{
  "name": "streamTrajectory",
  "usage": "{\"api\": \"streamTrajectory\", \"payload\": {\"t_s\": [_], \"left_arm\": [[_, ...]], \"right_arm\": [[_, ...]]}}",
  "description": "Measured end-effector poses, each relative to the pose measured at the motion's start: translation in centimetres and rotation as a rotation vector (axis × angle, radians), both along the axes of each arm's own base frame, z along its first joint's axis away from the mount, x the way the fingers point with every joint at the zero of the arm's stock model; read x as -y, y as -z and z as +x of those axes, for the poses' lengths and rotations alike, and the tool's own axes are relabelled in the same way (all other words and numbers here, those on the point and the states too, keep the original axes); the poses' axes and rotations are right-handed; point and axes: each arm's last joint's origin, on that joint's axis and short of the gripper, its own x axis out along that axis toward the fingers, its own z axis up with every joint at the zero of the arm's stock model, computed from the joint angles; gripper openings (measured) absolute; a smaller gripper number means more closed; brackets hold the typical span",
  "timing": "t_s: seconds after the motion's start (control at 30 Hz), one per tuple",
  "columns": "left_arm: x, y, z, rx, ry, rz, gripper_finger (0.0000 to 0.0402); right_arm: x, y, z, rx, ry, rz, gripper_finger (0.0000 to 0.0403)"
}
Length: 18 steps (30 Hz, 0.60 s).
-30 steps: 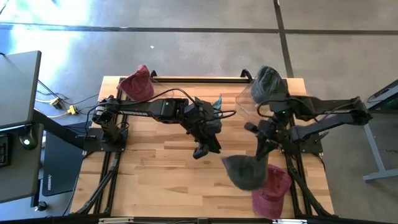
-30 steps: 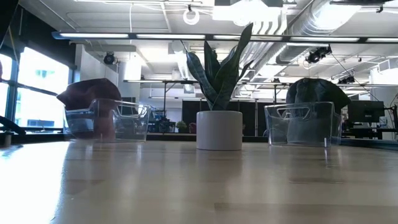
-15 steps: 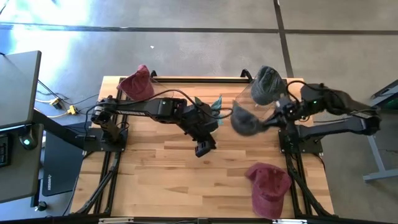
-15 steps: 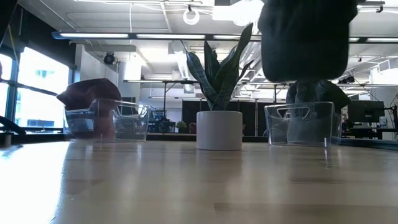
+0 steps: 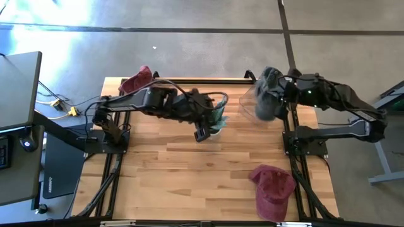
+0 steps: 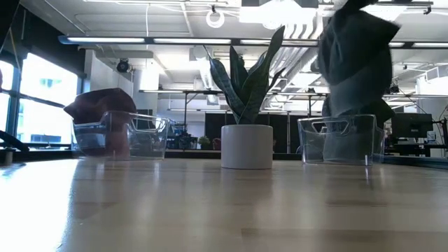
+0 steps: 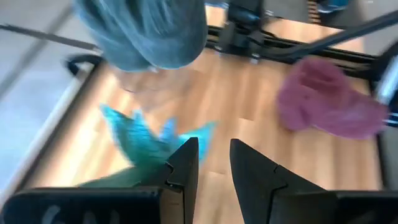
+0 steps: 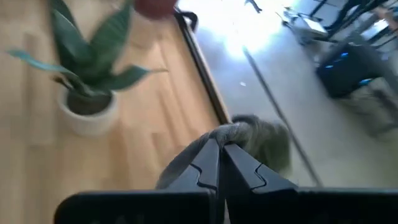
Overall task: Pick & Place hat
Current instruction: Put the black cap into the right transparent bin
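A grey hat (image 5: 264,108) hangs from my right gripper (image 5: 279,99) over the clear bin (image 5: 248,104) at the table's far right. In the low view the grey hat (image 6: 353,59) hangs above that bin (image 6: 315,143), where a second grey hat (image 6: 346,112) rests. A red hat (image 5: 274,188) lies flat on the table's near right. Another red hat (image 5: 137,81) sits in the far left bin (image 6: 143,136). My left gripper (image 5: 202,133) is open beside the potted plant (image 5: 218,113) and touches nothing. My right gripper (image 8: 221,144) pinches a bunched fold of the grey hat's cloth (image 8: 219,132) between its two fingers (image 8: 207,165). The hat is lifted clear and hangs below the fingers, above the bin.
The potted plant (image 6: 245,143) stands in the middle of the far part of the table, between the two bins. A dark bar (image 5: 202,80) runs along the far edge. Bare wood (image 5: 170,176) lies over the table's middle and near left.
My right gripper has lifted the grey hat from the table's near right and carried it toward the far edge, until it hangs over the right bin. My left gripper has moved toward the far edge, closer to the plant. The near red hat has stayed in place.
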Motion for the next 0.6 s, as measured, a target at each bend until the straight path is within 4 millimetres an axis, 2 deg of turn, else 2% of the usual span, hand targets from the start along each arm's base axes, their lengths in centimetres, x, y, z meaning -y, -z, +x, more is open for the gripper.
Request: {"api": "streamTrajectory", "payload": {"t_s": [0.2,0.33,0.47,0.6], "left_arm": [[-0.5,-2.5,-2.1,-0.018,0.008,0.184,0.0087],[-1.4,-1.7,-2.2,-0.123,-0.014,0.29,0.0087],[-3.1,-1.3,-2.8,-0.198,-0.015,0.276,0.0087],[-4.1,-0.7,-2.9,-0.27,0.037,0.258,0.0087]], "right_arm": [[2.0,0.6,1.0,-0.152,0.059,-0.113,0.0],[3.7,2.9,2.1,-0.24,0.102,-0.094,0.0],[5.1,6.3,2.9,-0.355,0.178,-0.055,0.0],[5.3,8.0,2.9,-0.397,0.289,-0.062,0.0]]}}
